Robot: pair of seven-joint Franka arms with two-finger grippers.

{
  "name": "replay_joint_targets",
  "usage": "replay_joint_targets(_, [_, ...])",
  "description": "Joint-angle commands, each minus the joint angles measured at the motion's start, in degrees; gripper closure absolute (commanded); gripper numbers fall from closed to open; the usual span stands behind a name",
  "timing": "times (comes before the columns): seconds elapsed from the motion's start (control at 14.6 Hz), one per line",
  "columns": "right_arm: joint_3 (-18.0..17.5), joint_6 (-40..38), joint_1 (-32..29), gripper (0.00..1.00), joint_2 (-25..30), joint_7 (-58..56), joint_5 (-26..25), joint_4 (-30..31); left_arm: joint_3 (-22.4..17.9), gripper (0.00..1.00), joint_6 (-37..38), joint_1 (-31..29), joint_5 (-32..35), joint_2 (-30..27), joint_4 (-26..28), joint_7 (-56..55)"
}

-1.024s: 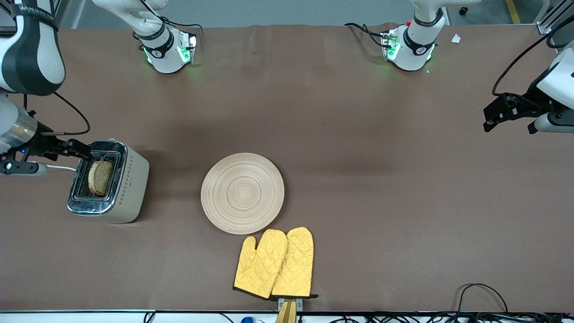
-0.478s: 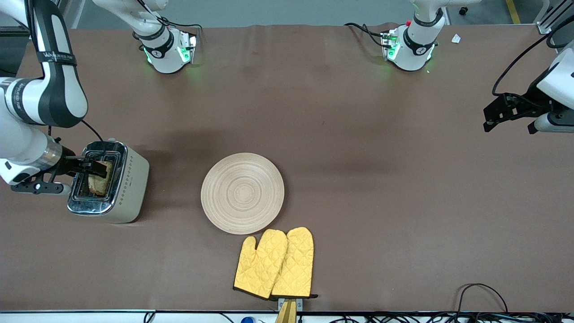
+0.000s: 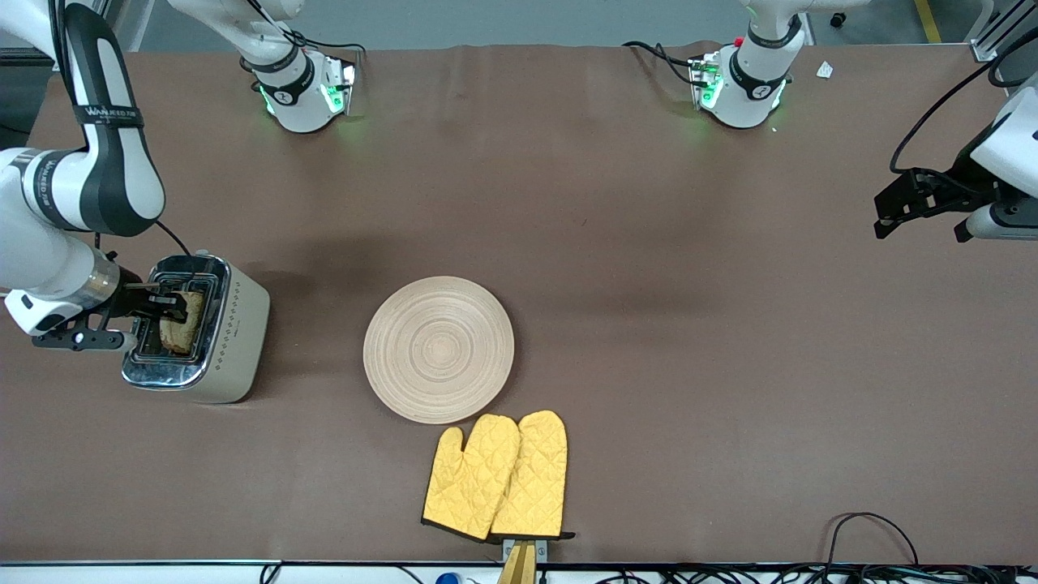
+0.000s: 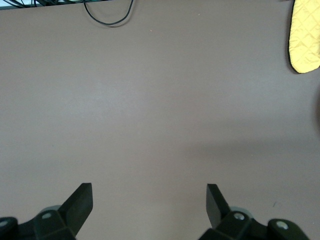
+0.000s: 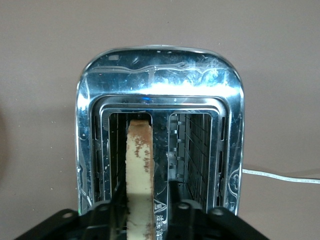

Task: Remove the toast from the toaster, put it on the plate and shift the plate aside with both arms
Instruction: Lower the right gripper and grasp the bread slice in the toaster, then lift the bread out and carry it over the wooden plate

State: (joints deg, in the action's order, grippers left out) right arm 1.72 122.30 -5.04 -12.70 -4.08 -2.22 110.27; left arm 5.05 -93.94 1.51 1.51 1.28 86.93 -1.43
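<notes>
The toaster (image 3: pixel 197 328) stands at the right arm's end of the table, and the toast (image 3: pixel 183 321) stands upright on edge in one of its two slots. The right gripper (image 3: pixel 166 305) sits over the top of the toaster, right at that slot. In the right wrist view the toast (image 5: pixel 139 170) rises between the two black fingers (image 5: pixel 181 212), one on each face of the slice, so the right gripper (image 5: pixel 142 215) brackets it closely; whether the fingers actually press on the bread cannot be told.

The plate (image 3: pixel 439 349) lies flat on the table beside the toaster, toward the left arm's end, well apart from it. A pair of yellow oven mitts (image 3: pixel 497 477) lies nearer the front camera than the plate, touching its rim.

The left gripper (image 3: pixel 900 204) waits high over the left arm's end of the table, well apart from the toaster, its fingers (image 4: pixel 80 202) spread wide over bare tabletop
</notes>
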Motion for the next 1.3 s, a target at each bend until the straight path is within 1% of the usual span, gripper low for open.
replay_joint_targets(0.0, [-0.8,0.2,-0.8,1.0,1.2,-1.3,1.3,0.7,0.4,0.0,0.3,0.0,1.4,0.3,-1.0,-0.3])
replay_joint_targets(0.14, [-1.0,-0.9,-0.6,1.0,1.7,-1.6,1.3,-0.8,0.4,0.0,0.3,0.0,1.4,0.3,-0.9,-0.2])
replay_joint_targets(0.2, [-1.1,-3.4,-0.6,1.0,2.0,-1.8,1.3,-2.6,0.4,0.0,0.3,0.0,1.4,0.3,-0.9,-0.2])
replay_joint_targets(0.48, [-1.2,-12.5,-0.5,1.0,3.6,-4.0,5.4,-9.2,0.4,0.0,0.3,0.0,1.4,0.3,-0.9,-0.3])
replay_joint_targets(0.55, [-1.3,-14.2,0.1,1.0,4.3,-3.8,5.5,-10.6,0.4,0.0,0.3,0.0,1.4,0.3,-0.9,-0.2])
replay_joint_targets(0.68, [-1.1,-20.1,3.8,1.0,4.6,-2.9,5.4,-15.4,0.4,0.0,0.3,-0.1,1.4,0.3,-0.9,-0.2])
replay_joint_targets(0.75, [-1.1,-22.0,5.3,1.0,4.6,-0.8,5.3,-17.9,0.4,0.0,0.3,-0.1,1.4,0.3,-0.9,-0.2])
replay_joint_targets(0.82, [-1.1,-23.8,6.4,1.0,4.6,1.5,5.3,-19.0,0.4,0.0,0.3,0.0,1.4,0.3,-0.9,-0.2])
replay_joint_targets(0.96, [-1.1,-24.6,9.6,1.0,4.6,5.4,5.3,-19.3,0.4,0.0,0.3,0.0,1.4,0.3,-0.9,-0.3])
replay_joint_targets(1.09, [-1.2,-23.6,13.3,1.0,4.4,11.4,5.6,-18.8,0.4,0.0,0.3,0.1,1.4,0.3,-0.9,-0.3])
replay_joint_targets(1.23, [-1.2,-19.5,16.9,1.0,4.2,15.4,6.2,-16.1,0.4,0.0,0.3,0.0,1.5,0.3,-0.9,-0.3])
